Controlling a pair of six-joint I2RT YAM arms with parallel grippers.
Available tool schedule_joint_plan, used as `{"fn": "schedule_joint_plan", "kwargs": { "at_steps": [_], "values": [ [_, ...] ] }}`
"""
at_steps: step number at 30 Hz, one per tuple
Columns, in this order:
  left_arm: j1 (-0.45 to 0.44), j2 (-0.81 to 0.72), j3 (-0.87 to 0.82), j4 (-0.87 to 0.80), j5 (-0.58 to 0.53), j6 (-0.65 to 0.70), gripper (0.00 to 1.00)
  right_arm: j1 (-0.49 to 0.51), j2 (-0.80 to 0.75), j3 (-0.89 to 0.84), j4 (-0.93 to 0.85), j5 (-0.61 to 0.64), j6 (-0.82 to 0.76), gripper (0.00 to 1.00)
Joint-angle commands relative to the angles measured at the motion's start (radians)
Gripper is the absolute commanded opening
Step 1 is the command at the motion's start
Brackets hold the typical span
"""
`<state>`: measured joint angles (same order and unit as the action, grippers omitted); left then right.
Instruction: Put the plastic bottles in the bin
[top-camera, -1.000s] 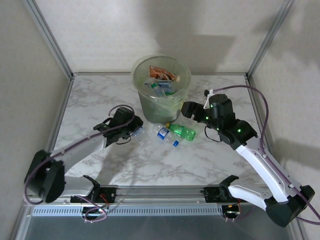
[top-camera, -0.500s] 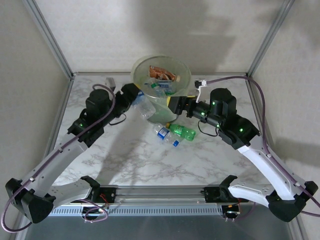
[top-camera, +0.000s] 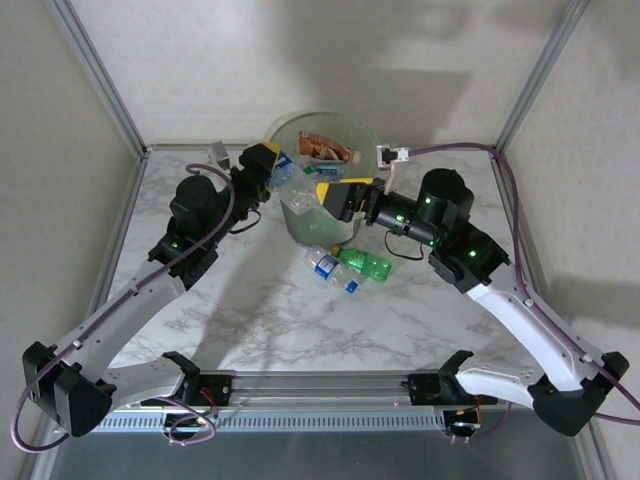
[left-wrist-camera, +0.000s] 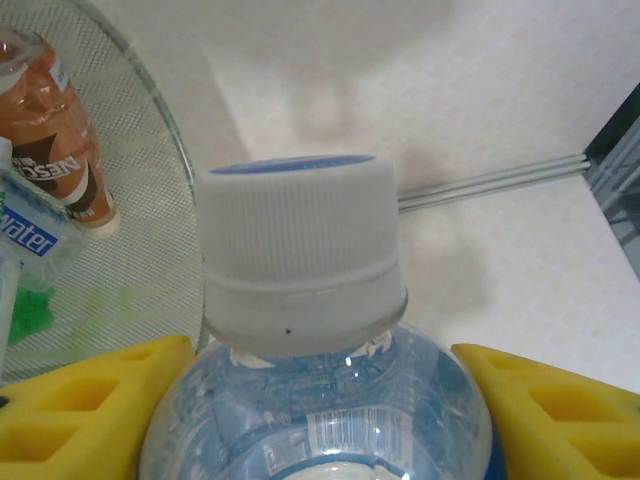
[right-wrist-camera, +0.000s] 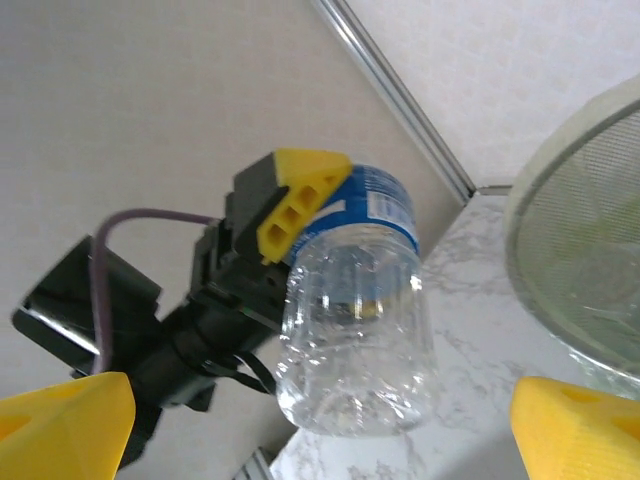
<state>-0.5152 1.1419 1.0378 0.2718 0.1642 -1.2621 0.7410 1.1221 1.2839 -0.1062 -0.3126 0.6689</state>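
My left gripper is pinching clear blue-labelled plastic bottle at left rim of round pale-green bin. Aiming to pass it to right gripper. Right gripper hanging spread.

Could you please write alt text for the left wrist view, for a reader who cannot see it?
A clear bottle with a white cap sits close up, clamped between the left gripper's yellow fingers. Behind it at left, the bin holds a brown-labelled bottle.
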Motion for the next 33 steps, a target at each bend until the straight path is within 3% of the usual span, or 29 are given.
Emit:
{"fn": "schedule_joint_plan", "kwargs": {
  "at_steps": [1, 33],
  "values": [
    [0.006, -0.001, -0.022, 0.159, -0.002, -0.083, 0.56, 0.019, 0.038, 0.007, 0.088, -0.039, 0.037, 0.97],
    [0.006, 0.002, -0.058, 0.245, -0.015, -0.13, 0.56, 0.051, 0.187, 0.089, 0.131, -0.084, 0.058, 0.84]
  ]
}}
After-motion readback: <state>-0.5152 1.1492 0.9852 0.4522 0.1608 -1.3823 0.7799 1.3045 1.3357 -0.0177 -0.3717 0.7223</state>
